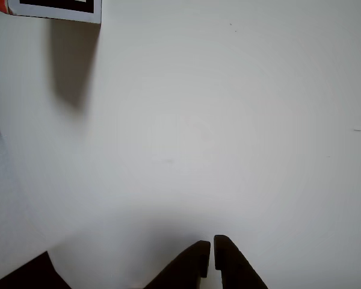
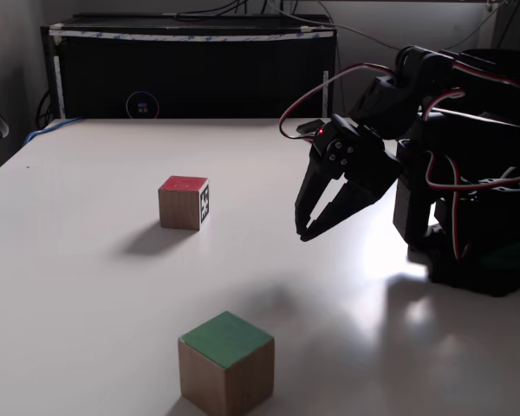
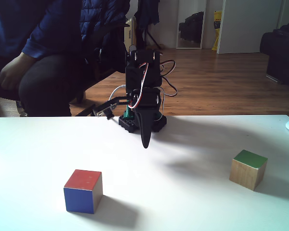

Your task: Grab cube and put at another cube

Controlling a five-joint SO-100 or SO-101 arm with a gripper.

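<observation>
the black two-finger gripper hung above the bare white table, fingers nearly closed and holding nothing. the wooden cube with a green top sat untouched near the front edge in a fixed view, well apart from the red cube with a black-and-white marker. it looked rigid, light and smooth-sided, so the jaws should probably open wide and pinch two opposite wood faces at mid-height

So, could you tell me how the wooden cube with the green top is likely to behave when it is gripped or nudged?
The wooden cube looks solid, so it is probably rigid and won't give under the end effector. It sits flat on the white table, so it should slide rather than roll. Its smooth sides may be slightly slippery.
</observation>
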